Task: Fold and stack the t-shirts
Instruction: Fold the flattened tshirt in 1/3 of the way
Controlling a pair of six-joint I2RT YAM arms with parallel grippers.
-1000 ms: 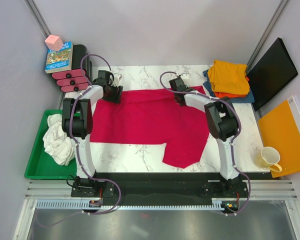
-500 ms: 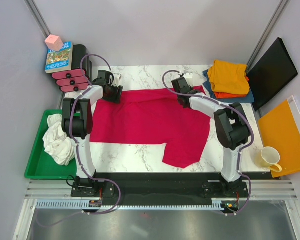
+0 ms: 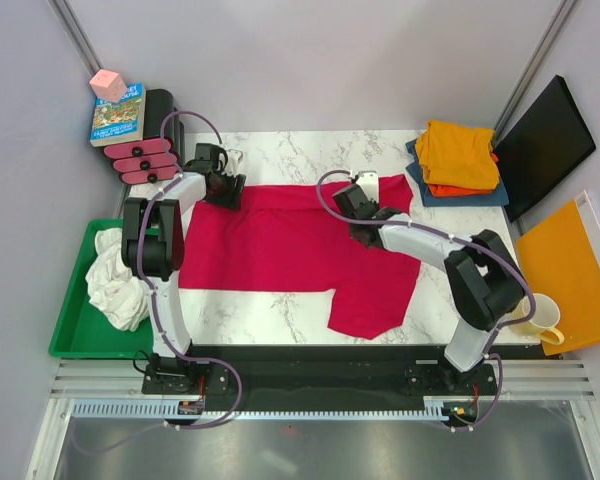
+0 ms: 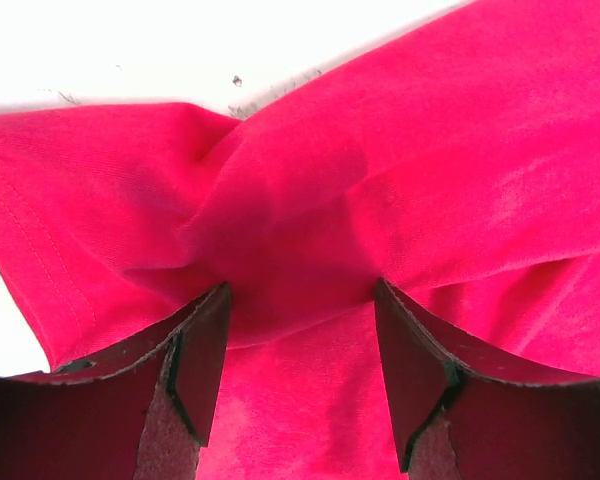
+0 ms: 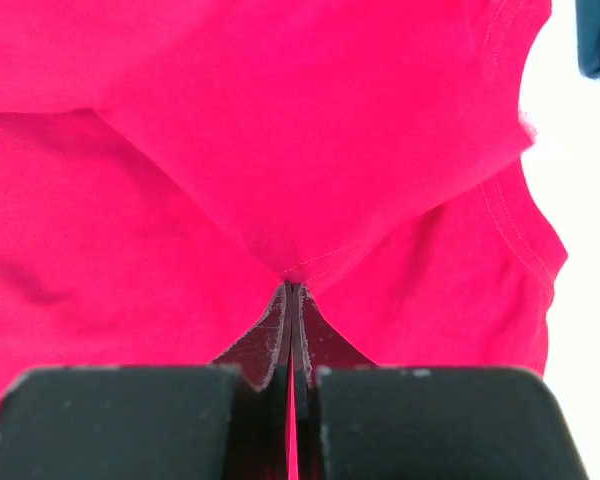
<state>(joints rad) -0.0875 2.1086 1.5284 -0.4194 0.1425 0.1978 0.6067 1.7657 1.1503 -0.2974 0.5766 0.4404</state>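
Folding: my left gripper (image 4: 300, 297) is open over the bunched crimson t-shirt (image 3: 280, 240), my right gripper (image 5: 292, 289) pinches it tight; next I'd draw both down-frame.

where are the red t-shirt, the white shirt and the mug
red t-shirt (image 3: 280, 250): top external view, middle of its spread body
white shirt (image 3: 115, 277): top external view, centre of the crumpled heap
mug (image 3: 536, 314): top external view, on the cup itself, not the handle
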